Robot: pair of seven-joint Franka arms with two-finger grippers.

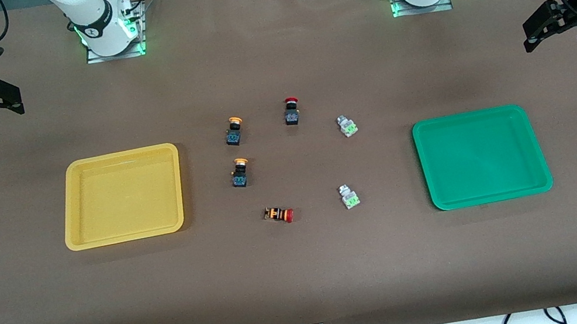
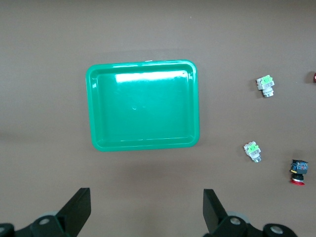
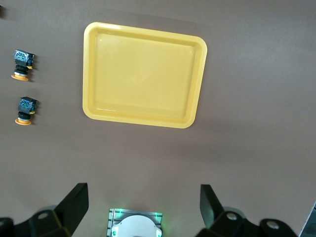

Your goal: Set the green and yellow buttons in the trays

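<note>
Yellow tray (image 1: 122,196) and green tray (image 1: 481,156) hold nothing (both claws spread, waiting).

The brown table (image 1: 309,277) is being occupied by a yellow tray (image 1: 75,223) toward the right arm's end and a green tray (image 1: 541,159) toward the left arm's end. Between them, two yellow-capped buttons (image 1: 233,131), two green switch blocks (image 1: 346,126), a black red-capped button (image 1: 291,111) and an orange-striped button (image 1: 279,214) are lying directly on it.

buttons (image 1: 240,171) between trays (image 1: 122,196) — both trays empty
</note>
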